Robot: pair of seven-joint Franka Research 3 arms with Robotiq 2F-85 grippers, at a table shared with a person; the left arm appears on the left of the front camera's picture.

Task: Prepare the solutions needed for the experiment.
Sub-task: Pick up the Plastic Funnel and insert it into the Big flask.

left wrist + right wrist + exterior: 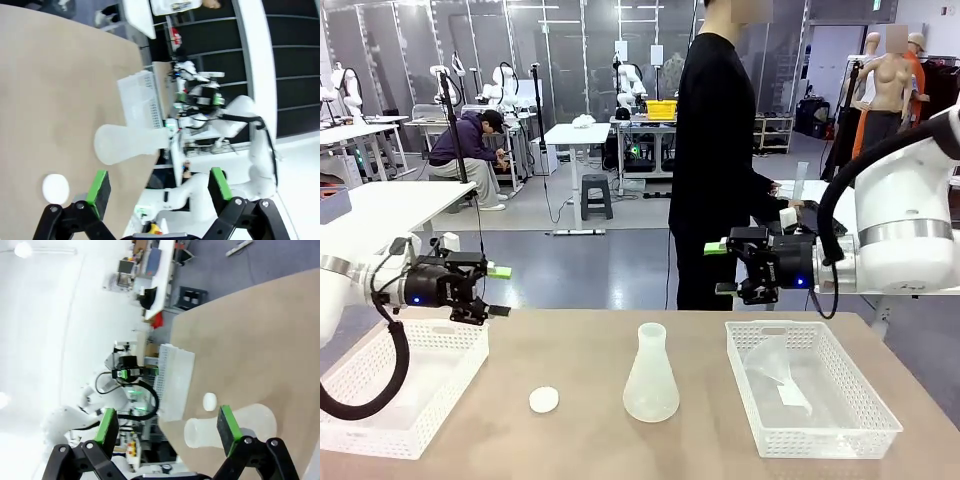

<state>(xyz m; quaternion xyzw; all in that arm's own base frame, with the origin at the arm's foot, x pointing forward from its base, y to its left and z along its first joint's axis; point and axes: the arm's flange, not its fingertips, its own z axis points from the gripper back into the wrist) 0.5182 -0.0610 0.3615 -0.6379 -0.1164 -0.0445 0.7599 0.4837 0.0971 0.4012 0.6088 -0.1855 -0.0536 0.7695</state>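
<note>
A frosted, see-through conical flask (pixel 650 376) stands upright mid-table; I see no liquid in it, and the solutions are out of view. A small white round disc (pixel 544 400) lies to its left. My left gripper (pixel 500 291) hovers open above the table's far left, over the left basket's back edge, with nothing between its fingers. My right gripper (pixel 720 269) hangs open beyond the far right edge, also holding nothing. In the left wrist view the left gripper (pixel 159 185) is open, with the flask (pixel 125 145) and disc (pixel 55 187) ahead. In the right wrist view the right gripper (pixel 167 426) is open near the flask (pixel 202 432) and disc (pixel 209 400).
A white mesh basket (pixel 380 400) sits at the left front. Another white basket (pixel 865 425) at the right holds a clear plastic item (pixel 775 370). A person in black (pixel 715 150) stands at the far side, turned toward a side table on the right.
</note>
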